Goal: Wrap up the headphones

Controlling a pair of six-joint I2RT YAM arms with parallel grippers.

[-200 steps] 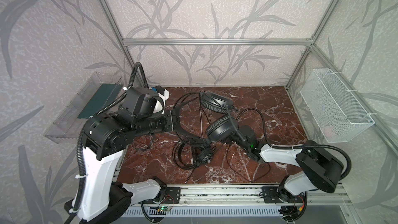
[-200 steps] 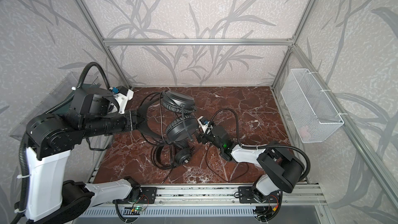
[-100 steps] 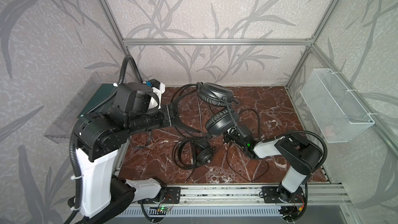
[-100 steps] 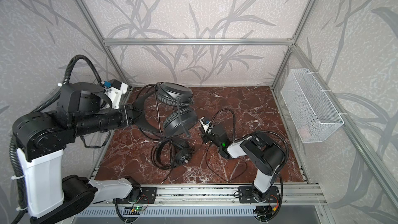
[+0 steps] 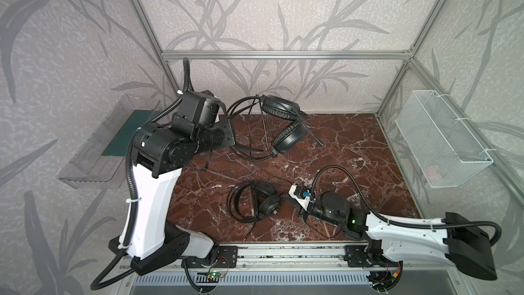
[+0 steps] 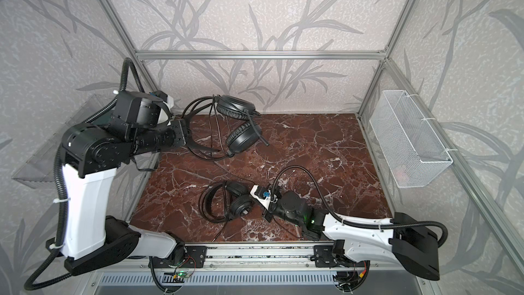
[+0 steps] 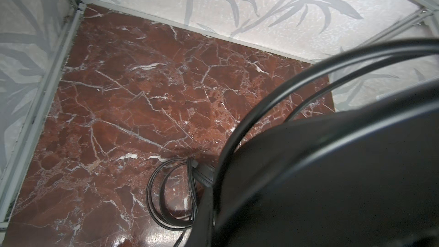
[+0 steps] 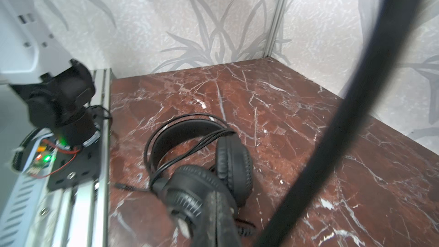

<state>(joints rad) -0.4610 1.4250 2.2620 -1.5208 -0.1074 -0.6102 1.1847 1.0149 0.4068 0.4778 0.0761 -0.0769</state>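
One pair of headphones (image 5: 286, 134) (image 6: 241, 134) hangs above the back of the marble floor. My left gripper (image 5: 234, 141) (image 6: 188, 140) is shut on its headband, which fills the left wrist view (image 7: 332, 174) and hides the jaws there. A second pair (image 5: 266, 204) (image 6: 239, 208) (image 7: 204, 174) (image 8: 232, 162) lies at the front centre with its cable looped round the band. My right gripper (image 5: 283, 198) (image 6: 255, 204) (image 8: 218, 222) is low beside its near earcup. The pads are pressed together and nothing shows between them. A thin cable runs across the floor from the hanging pair towards that gripper.
A white wire basket (image 5: 442, 143) (image 6: 408, 137) hangs on the right wall. A clear plastic tray (image 5: 93, 154) is fixed on the left wall. The metal rail (image 5: 283, 253) runs along the front edge. My right arm's ribbed hose (image 8: 356, 91) crosses the right wrist view.
The left gripper has carried its headphones up and back. The right gripper has shut and dropped forward, from beside the lifted pair to the pair on the floor.
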